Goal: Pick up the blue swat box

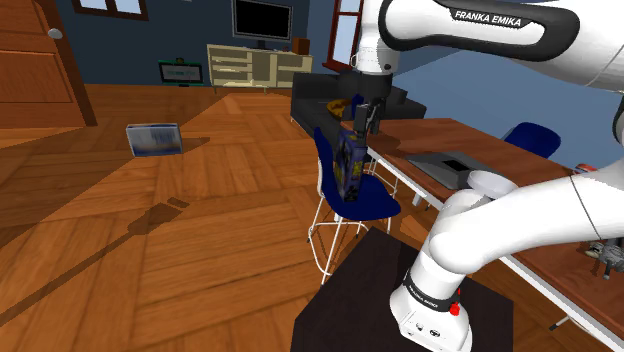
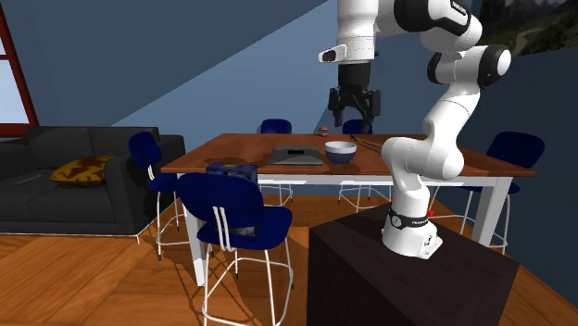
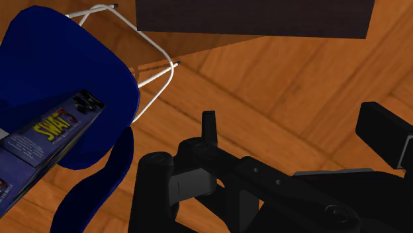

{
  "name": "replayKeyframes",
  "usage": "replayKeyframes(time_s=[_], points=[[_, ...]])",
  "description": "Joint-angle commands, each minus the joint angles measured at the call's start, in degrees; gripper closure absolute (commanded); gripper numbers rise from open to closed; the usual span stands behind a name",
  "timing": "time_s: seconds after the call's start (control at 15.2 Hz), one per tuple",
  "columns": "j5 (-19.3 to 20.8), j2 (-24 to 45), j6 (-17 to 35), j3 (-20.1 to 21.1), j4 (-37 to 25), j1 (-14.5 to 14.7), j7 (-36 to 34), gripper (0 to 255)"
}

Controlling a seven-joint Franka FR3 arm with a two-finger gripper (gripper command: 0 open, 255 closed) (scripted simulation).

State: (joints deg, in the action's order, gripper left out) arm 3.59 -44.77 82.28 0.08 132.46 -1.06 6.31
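Observation:
The blue SWAT box (image 1: 348,165) stands upright on the seat of a blue chair at the corner of the wooden table (image 2: 408,165). In the second exterior view only the top of the box (image 2: 232,169) shows above that chair. My black gripper (image 2: 355,119) hangs high over the floor, well above the box and off to one side of it. Its fingers stand apart with nothing between them. In the shoulder view the gripper (image 1: 362,118) sits just above the box. The wrist view catches the box (image 3: 49,136) with its yellow SWAT lettering beside the blue chair seat (image 3: 59,73).
A blue bowl (image 2: 340,151) and a flat grey slab (image 2: 296,156) lie on the table. More blue chairs ring the table. A dark sofa (image 2: 65,181) stands beyond the table corner. My stand (image 2: 417,269) is a dark box on the wooden floor.

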Motion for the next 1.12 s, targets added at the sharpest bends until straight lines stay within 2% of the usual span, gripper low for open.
replayKeyframes(time_s=[0.0, 0.53, 1.06], points=[[0.0, 0.0, 0.0, 0.0, 0.0, 0.0, 0.0, 0], [4.1, 8.8, 13.6, -5.9, 0.8, -3.6, 2.1, 0], [5.8, 20.4, 25.9, -11.9, -2.6, -6.4, 4.3, 0]])
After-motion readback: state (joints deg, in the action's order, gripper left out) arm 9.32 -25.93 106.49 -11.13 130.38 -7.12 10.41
